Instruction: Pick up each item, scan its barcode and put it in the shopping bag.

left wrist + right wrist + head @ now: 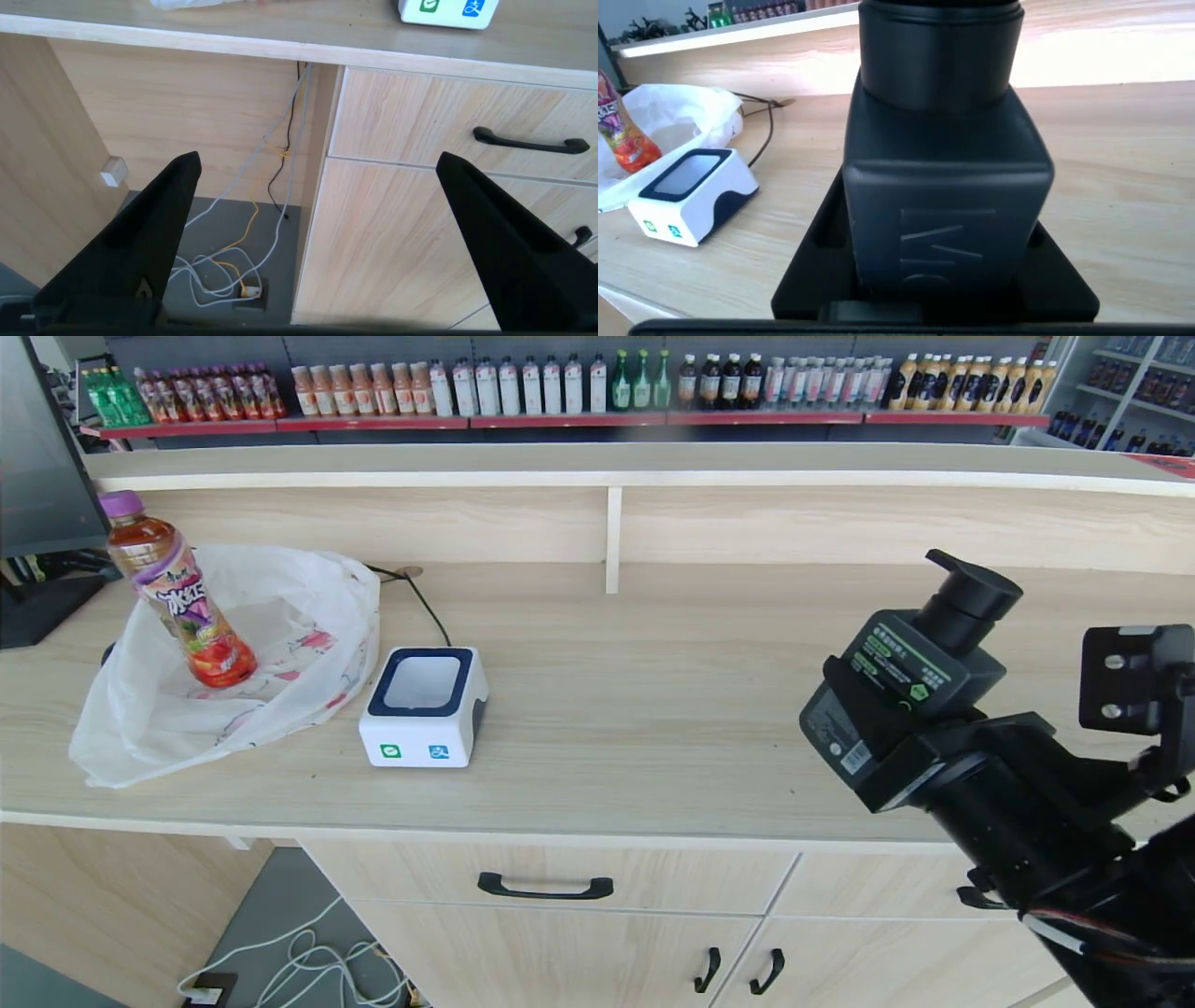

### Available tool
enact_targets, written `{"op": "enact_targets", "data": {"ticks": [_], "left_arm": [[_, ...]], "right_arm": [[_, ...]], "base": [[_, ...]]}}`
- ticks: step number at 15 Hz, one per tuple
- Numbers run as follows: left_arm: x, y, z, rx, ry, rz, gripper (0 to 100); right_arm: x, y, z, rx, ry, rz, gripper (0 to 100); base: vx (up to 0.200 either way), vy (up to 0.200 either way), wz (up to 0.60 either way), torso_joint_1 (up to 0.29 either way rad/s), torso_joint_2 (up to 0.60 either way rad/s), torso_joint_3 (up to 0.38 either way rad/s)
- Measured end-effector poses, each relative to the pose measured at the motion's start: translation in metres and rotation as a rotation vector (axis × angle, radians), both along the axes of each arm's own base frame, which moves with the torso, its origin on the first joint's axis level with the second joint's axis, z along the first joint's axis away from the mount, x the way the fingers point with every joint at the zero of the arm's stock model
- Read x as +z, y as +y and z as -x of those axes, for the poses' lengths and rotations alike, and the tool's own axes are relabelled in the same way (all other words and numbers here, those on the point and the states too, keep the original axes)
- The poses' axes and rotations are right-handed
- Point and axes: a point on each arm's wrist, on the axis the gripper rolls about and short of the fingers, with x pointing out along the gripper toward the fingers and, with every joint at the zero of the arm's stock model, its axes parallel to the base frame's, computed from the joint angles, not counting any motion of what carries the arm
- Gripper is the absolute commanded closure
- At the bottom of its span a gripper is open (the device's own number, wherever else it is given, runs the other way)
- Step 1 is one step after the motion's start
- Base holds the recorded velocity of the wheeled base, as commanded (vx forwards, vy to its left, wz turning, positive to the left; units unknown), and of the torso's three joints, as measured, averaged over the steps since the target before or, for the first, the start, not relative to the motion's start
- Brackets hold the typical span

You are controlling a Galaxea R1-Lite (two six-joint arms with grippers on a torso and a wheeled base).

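My right gripper [910, 728] is shut on a black square bottle [901, 677] with a round black cap, held tilted above the right part of the counter; its barcode label faces down and left. The same black bottle [938, 177] sits between the right gripper's jaws in the right wrist view. The white barcode scanner [425, 707] with a dark-rimmed window sits left of centre on the counter. A white plastic shopping bag [280, 653] lies open at the left with a tea bottle [177, 593] leaning in it. My left gripper [313, 233] is open, low in front of the cabinet.
The wooden counter [653, 709] has a raised back ledge. A black cable [425, 602] runs from the scanner to the back. A dark monitor [37, 457] stands at the far left. Drawers with black handles [546, 889] sit below; cables lie on the floor [234, 271].
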Motion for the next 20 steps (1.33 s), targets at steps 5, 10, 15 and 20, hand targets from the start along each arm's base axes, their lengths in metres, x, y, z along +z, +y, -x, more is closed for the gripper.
{"op": "enact_targets", "data": {"ticks": [5, 10, 15, 20], "left_arm": [[0.000, 0.000, 0.000, 0.000, 0.000, 0.000, 0], [0.000, 0.000, 0.000, 0.000, 0.000, 0.000, 0], [0.000, 0.000, 0.000, 0.000, 0.000, 0.000, 0], [0.000, 0.000, 0.000, 0.000, 0.000, 0.000, 0]], "right_arm": [[0.005, -0.001, 0.030, 0.124, 0.005, -0.076, 100], [0.015, 0.012, 0.048, 0.471, -0.008, -0.167, 100], [0.015, 0.013, 0.046, 0.648, 0.058, -0.256, 100], [0.017, 0.018, 0.041, 0.681, 0.094, -0.314, 100]], "base": [[0.000, 0.000, 0.00, 0.000, 0.00, 0.000], [0.000, 0.000, 0.00, 0.000, 0.00, 0.000], [0.000, 0.000, 0.00, 0.000, 0.00, 0.000], [0.000, 0.000, 0.00, 0.000, 0.00, 0.000]]}}
